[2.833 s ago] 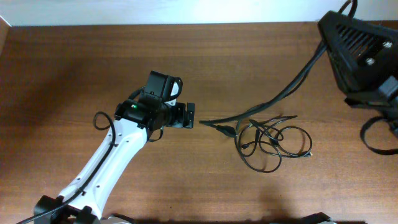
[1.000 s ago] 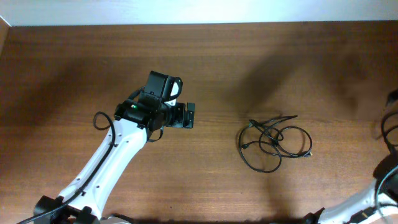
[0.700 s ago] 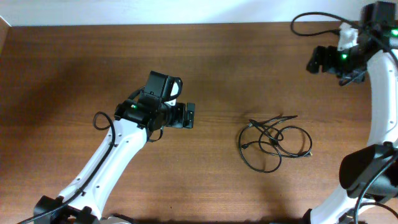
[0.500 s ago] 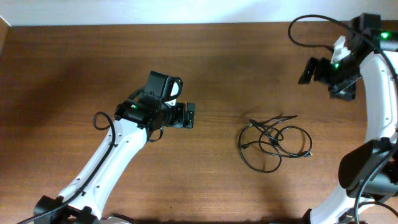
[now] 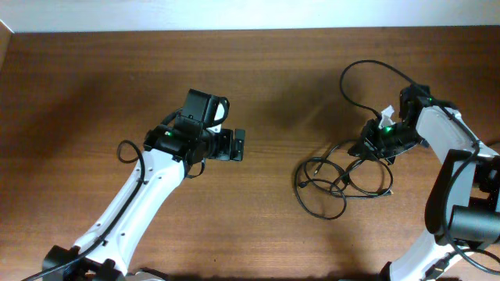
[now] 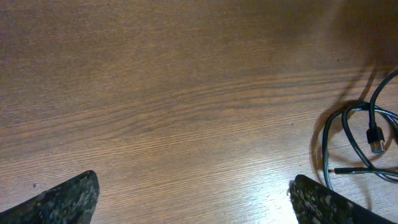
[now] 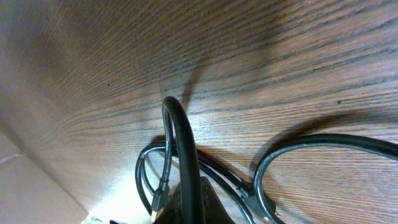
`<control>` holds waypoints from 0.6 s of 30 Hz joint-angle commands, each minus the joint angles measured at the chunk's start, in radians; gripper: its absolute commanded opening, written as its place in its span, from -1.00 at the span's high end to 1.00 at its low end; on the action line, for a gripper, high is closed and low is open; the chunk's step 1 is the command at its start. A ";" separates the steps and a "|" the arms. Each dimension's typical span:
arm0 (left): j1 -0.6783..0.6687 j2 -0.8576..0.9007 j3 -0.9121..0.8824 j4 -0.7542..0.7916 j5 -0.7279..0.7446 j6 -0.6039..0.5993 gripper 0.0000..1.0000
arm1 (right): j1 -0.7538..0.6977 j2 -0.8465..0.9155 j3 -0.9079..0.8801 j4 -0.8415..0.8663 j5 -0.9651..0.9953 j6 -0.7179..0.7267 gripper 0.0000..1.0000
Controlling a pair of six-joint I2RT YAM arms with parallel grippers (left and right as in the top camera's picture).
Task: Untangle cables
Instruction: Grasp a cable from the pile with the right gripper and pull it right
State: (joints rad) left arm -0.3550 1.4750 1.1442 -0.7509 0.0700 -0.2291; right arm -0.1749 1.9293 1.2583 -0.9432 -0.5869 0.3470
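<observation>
The cables point(image 5: 322, 204) lie as a tangle of thin black loops on the wooden table right of centre. My right gripper point(image 5: 363, 148) has come down on the tangle's upper right edge. In the right wrist view its jaws point(image 7: 198, 200) are closed together, with one black cord point(image 7: 179, 134) arching up out of them and further loops point(image 7: 292, 146) lying flat beside it. My left gripper point(image 5: 237, 146) hovers well to the left of the tangle, open and empty. Its wrist view shows both fingertips point(image 6: 68, 198) wide apart over bare wood, with the cables point(image 6: 351, 134) at the right edge.
The right arm's own thicker black wire point(image 5: 361, 72) loops above the table behind the tangle. The white left arm point(image 5: 137, 207) stretches from the bottom left. The table's back edge point(image 5: 234, 31) meets a white wall.
My right arm swept in from the upper right, dropped onto the tangle and shut its jaws. The tangle shifted slightly left. The left arm has not moved.
</observation>
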 commanded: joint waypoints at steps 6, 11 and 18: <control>0.003 -0.018 0.001 0.002 -0.008 -0.010 -0.99 | 0.006 -0.121 0.169 -0.130 0.076 0.032 0.92; 0.003 -0.018 0.001 0.002 -0.007 -0.010 -0.98 | 0.007 -0.220 0.467 -0.311 0.109 0.032 0.92; 0.003 -0.018 0.001 0.002 -0.008 -0.010 -0.98 | 0.033 -0.241 1.053 -0.408 0.388 -0.054 0.92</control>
State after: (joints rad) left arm -0.3550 1.4750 1.1442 -0.7509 0.0696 -0.2291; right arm -0.1543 1.7016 2.2066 -1.3540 -0.3580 0.3691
